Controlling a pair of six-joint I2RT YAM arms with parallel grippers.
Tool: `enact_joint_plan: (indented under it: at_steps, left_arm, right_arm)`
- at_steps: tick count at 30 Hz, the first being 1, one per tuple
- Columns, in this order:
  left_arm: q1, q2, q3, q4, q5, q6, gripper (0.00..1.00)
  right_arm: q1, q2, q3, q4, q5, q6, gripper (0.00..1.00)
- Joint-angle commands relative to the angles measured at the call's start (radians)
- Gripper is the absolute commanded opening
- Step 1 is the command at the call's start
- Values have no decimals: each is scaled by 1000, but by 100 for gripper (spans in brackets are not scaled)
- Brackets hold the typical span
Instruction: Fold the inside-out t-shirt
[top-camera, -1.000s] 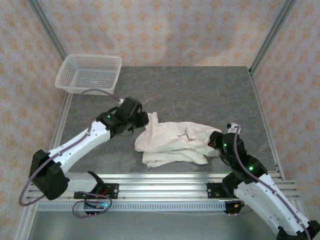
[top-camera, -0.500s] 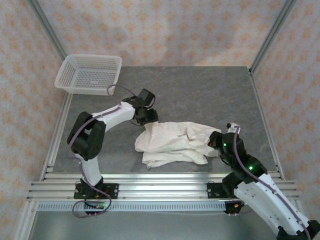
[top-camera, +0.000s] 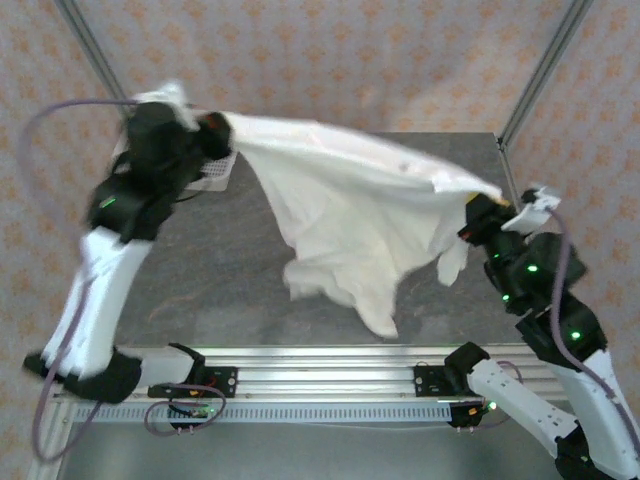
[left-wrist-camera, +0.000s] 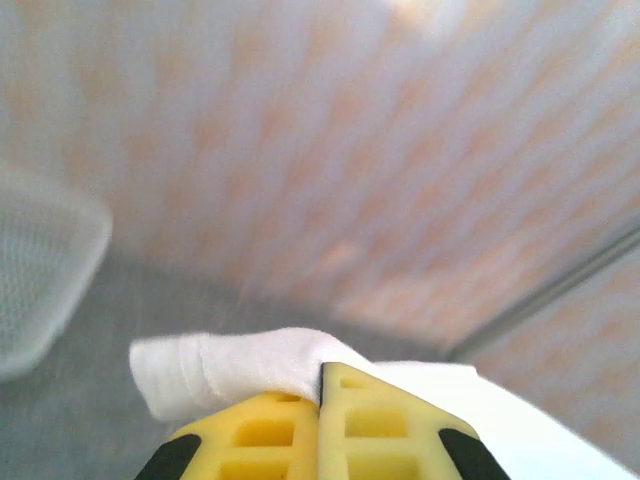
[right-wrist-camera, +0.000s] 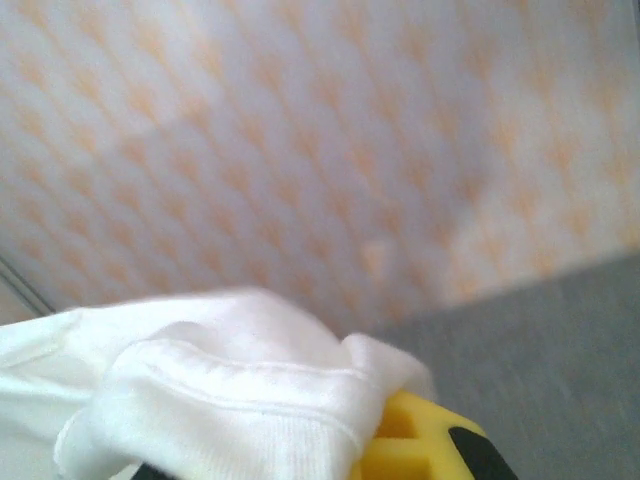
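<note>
Two robot arms hold the inside-out t-shirt (top-camera: 350, 215) spread in the air above the grey tabletop (top-camera: 220, 270), as seen from the overhead camera: the left end effector (top-camera: 214, 133) clamps one corner high at the far left, the right end effector (top-camera: 480, 208) clamps another near the right edge, and the cream-white cloth hangs between them like a sheet, its top edge sagging from one to the other and its lower folds narrowing to a point near the aluminium rails (top-camera: 320, 365) at the front; whether that point touches the tabletop cannot be told. A white mesh basket (top-camera: 218, 168) peeks out beside the left arm at the far left corner. The left wrist camera gives what the overhead view cannot: the yellow fingers (left-wrist-camera: 260, 440) are pressed flat together with no gap, and a rolled wad of cloth is pinched at their tips and bulges out to the left, with the basket a blur at the frame's left edge and the patterned wall (left-wrist-camera: 380, 150) beyond. The right wrist camera shows a stitched hem of the shirt bunched over one yellow finger (right-wrist-camera: 415, 440), covering the spot where the jaws meet; the end effector is closed tight on that fold, with a strip of tabletop at lower right and the same wall behind
</note>
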Motion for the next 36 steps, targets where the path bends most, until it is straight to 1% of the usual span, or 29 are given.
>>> enact_joint_plan:
  at_steps: [1,5,7,10,12,15,18,21,24,26,29,30,32,34,36]
  left_arm:
    - [-3,-80,4,-95,-209,69,0]
    - [-2,-147,-3,-71,-225,84,0]
    - [-3,-184,-29,-39,-215,96,0]
    - [-3,-245,-108,77,-153,132,0]
    - [-3,-284,-159,176,-57,175,0]
    - [-3,-340,-210,299,46,216,0]
    - [-3,-400,-271,420,78,228,0]
    - [-3,-399,-254,432,111,236,0]
    - [-3,-364,-232,414,124,235,0]
    - [-3,-330,-236,405,120,237,0]
    - [-3,-269,-269,397,74,246,0]
    - [-3,-247,-284,396,48,253,0]
    - [-3,-199,-300,382,-16,254,0]
    - [-3,-139,-303,359,-90,264,0]
    - [-2,-80,-322,371,-148,279,0]
  right_arm:
    - [1,49,87,101,-43,-214,0]
    - [0,105,237,64,-148,-266,0]
    - [1,123,311,54,-233,-289,0]
    - [1,144,401,61,-332,-297,0]
    - [1,166,476,62,-398,-297,0]
    - [0,191,547,82,-497,-294,1]
    - [1,225,610,95,-559,-271,2]
    - [0,264,649,90,-549,-258,2]
    - [0,323,664,86,-487,-254,2]
    - [1,381,693,58,-386,-245,2]
    - [-4,541,812,-53,-184,-255,2]
    - [-22,618,869,-90,-149,-251,1]
    - [-81,744,953,-133,-159,-231,1]
    - [-168,886,1036,-160,-230,-145,1]
    - [-231,1024,1119,-180,-280,-56,1]
